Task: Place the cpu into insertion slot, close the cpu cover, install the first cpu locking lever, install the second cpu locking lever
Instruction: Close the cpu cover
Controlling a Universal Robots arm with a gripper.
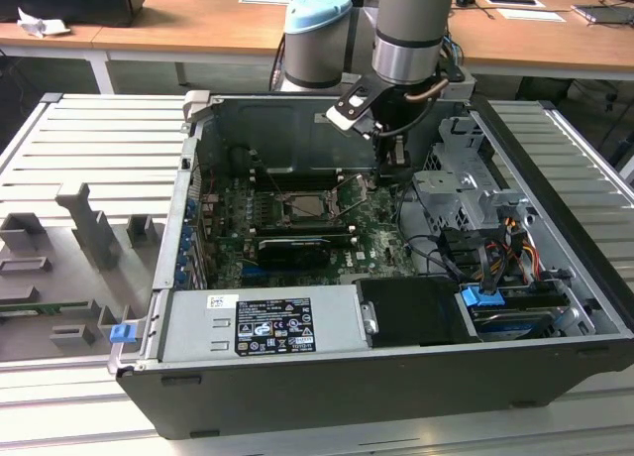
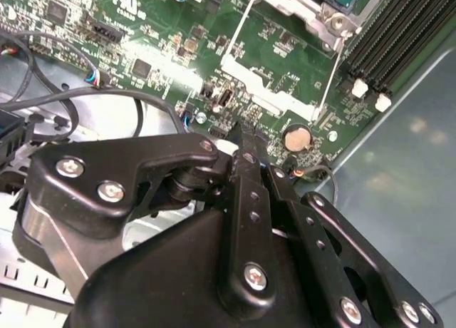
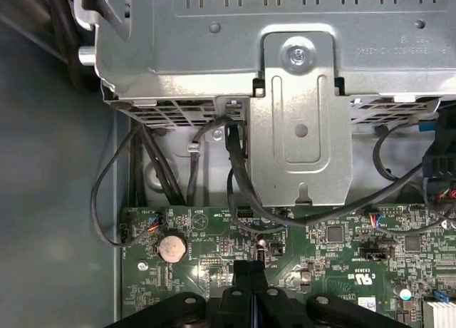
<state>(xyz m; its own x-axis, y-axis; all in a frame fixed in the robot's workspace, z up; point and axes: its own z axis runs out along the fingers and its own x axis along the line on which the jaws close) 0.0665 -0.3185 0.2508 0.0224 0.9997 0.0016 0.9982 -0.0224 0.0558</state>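
In the exterior view my gripper (image 1: 393, 178) reaches down into the open computer case and hovers just over the green board, to the exterior view's right of the insertion slot (image 1: 302, 206). Its black fingers are pressed together with nothing visible between them in both wrist views, near a round coin battery (image 3: 171, 248). The silver cpu cover (image 2: 313, 11) stands open at the socket at the edge of the second wrist view. Two thin wire locking levers (image 2: 239, 28) (image 2: 326, 82) run along its sides. The cpu itself I cannot make out.
A grey drive cage (image 3: 299, 114) with black cables (image 3: 239, 192) hanging from it stands close beyond the fingertips. Long black memory slots (image 2: 399, 36) flank the socket. A power supply box (image 1: 263, 322) lies along the case's near side. Grey fixture blocks (image 1: 89, 228) stand at the exterior view's left.
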